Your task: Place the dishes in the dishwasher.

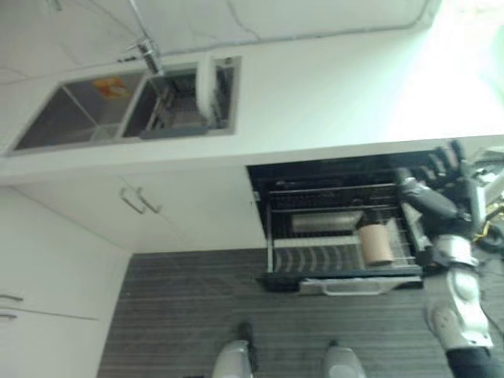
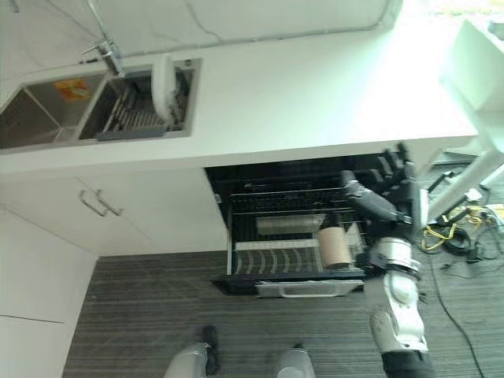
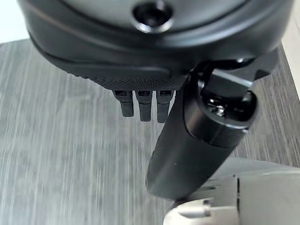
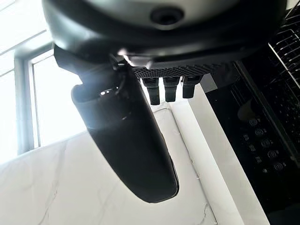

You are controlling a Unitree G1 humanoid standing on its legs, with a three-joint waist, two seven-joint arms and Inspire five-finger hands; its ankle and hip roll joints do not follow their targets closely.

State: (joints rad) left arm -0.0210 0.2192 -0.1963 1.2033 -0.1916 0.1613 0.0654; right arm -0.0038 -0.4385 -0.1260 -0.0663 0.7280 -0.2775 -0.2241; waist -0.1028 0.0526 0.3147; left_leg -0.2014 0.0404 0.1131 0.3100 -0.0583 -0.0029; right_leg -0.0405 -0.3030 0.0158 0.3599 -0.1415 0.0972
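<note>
Smooth white countertop (image 2: 315, 94); brushed metal sink (image 2: 47, 118); wire metal dishwasher rack (image 2: 291, 248); matt tan cylinder (image 2: 335, 246); grey ribbed floor (image 2: 142, 315).

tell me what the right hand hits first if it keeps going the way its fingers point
Probably the counter edge above the dishwasher. The right hand is open beside the pulled-out rack, fingers aimed up toward that edge, though depth is hard to judge.

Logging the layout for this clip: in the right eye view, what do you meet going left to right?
Sink → tap → white plate standing in the sink rack → pulled-out dishwasher rack → tan cup in it → right hand, fingers open.
</note>
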